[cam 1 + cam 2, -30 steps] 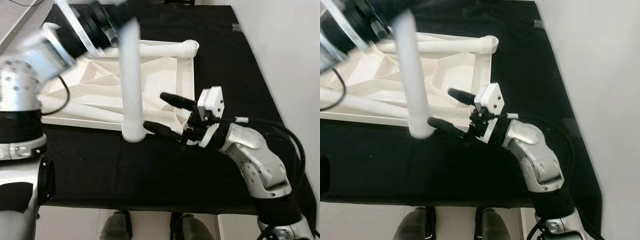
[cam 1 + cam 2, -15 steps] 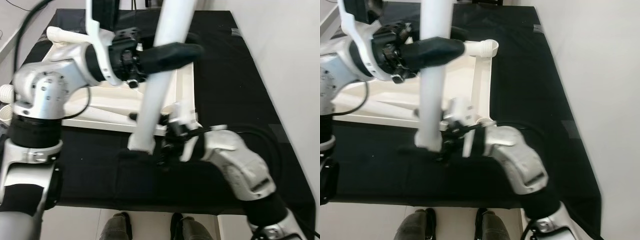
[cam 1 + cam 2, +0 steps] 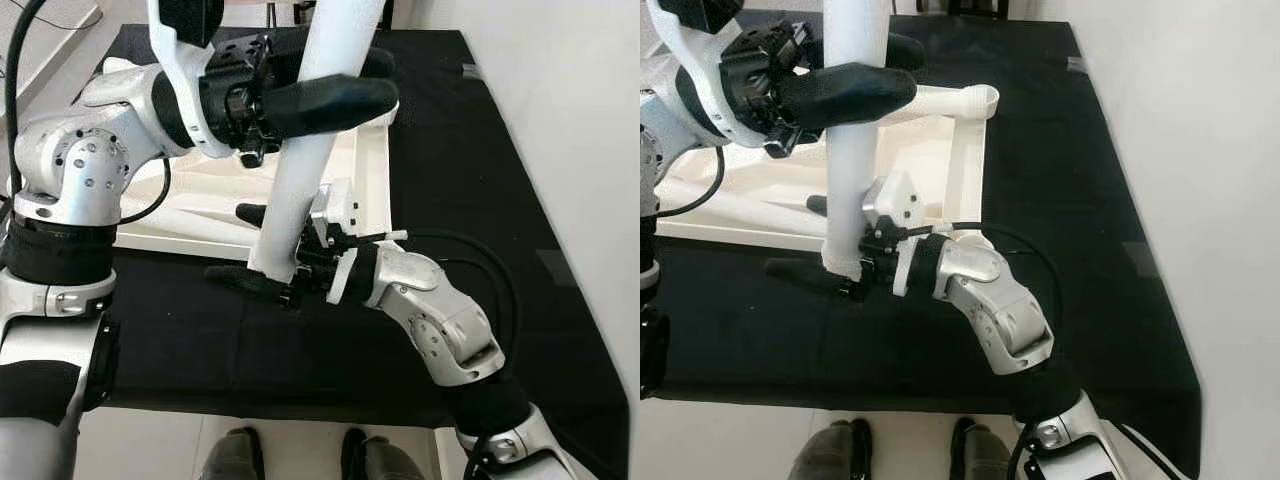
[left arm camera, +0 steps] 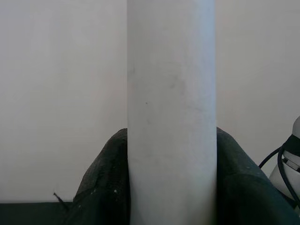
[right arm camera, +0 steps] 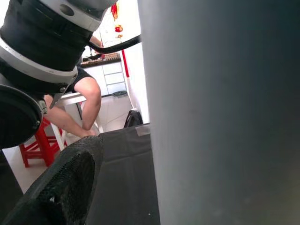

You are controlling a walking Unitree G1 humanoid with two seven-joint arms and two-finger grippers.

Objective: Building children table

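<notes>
A black cloth [image 3: 470,150] covers the table across most of the frame, with a pale plain wall [image 3: 570,110] along the right side. Light tiled floor [image 3: 150,450] shows at the bottom edge. In the right wrist view, a red stool [image 5: 35,140] stands at lower left, white cabinets [image 5: 110,77] behind it in bright daylight.

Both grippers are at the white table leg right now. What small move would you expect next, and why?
Probably the right gripper closing on the lower end of the table leg. Its fingers sit either side of that end, apparently not yet clamped, while the left gripper grips the leg higher up, holding it near upright above the black cloth, just in front of the upturned white tabletop.
</notes>
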